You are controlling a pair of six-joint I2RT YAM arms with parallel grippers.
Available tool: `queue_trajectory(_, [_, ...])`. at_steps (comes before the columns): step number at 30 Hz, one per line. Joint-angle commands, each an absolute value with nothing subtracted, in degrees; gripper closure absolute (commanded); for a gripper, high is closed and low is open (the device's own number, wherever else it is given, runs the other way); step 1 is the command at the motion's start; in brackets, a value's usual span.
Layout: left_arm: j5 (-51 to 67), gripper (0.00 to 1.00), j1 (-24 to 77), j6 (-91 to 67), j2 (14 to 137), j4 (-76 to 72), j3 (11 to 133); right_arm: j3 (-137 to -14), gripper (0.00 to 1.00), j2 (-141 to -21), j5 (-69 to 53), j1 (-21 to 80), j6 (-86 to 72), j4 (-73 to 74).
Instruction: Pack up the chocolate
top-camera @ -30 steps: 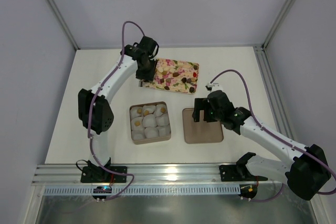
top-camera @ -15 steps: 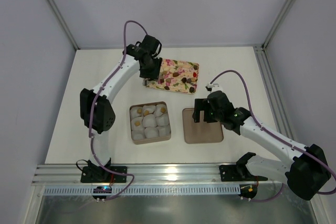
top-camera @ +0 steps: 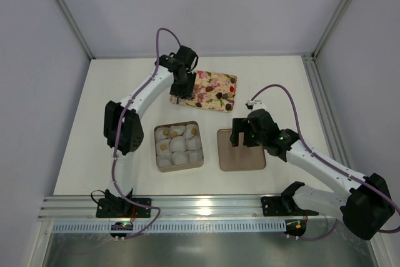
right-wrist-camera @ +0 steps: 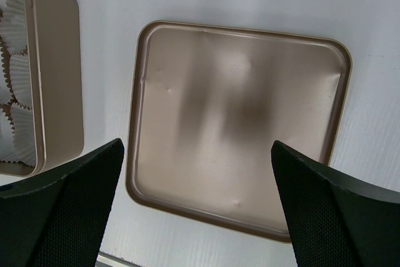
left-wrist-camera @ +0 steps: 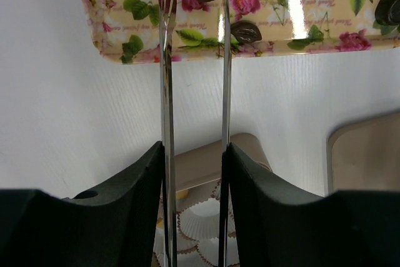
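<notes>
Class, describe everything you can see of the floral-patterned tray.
The floral tray is a flat, glossy rectangle with rounded corners and a low rim, cream with pink roses and green leaves. It lies askew on the white table, beyond the box. Dark and tan chocolates sit scattered on it. The left gripper hangs over its left end, jaws apart.

One square brown box (top-camera: 179,169); nine white crinkled paper cups (top-camera: 178,144); one flat brown square lid (top-camera: 241,157); one floral rectangular tray (top-camera: 219,85); small round chocolates (left-wrist-camera: 245,30), count unclear.
</notes>
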State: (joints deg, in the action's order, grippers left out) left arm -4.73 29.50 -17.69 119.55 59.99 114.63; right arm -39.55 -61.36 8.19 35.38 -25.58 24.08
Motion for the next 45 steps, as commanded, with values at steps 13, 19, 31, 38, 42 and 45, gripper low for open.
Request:
queue_trajectory(13, [-7.12,0.6,30.41,-17.84,120.32,60.03,117.33,-39.38,0.0,-59.77,8.88,35.07,-24.96,23.03])
queue_trajectory(19, [-7.12,0.62,30.5,-17.58,120.41,60.21,117.42,-39.29,0.0,-59.77,8.88,35.07,-25.05,22.85])
queue_trajectory(31, [-9.14,0.75,30.67,-16.79,119.18,61.87,119.61,-39.2,0.0,-59.85,8.61,34.98,-25.14,22.5])
queue_trajectory(38, [-9.67,0.76,30.67,-16.08,118.3,63.37,121.9,-39.2,0.0,-60.29,8.26,34.98,-25.22,22.24])
queue_trajectory(42, [-9.67,0.76,30.67,-15.91,117.42,64.25,121.64,-39.2,0.0,-60.38,8.35,34.98,-25.22,22.15])
queue_trajectory(45, [-9.14,0.76,30.67,-15.82,115.67,64.25,120.5,-39.2,0.0,-60.56,8.35,34.98,-25.14,21.97])
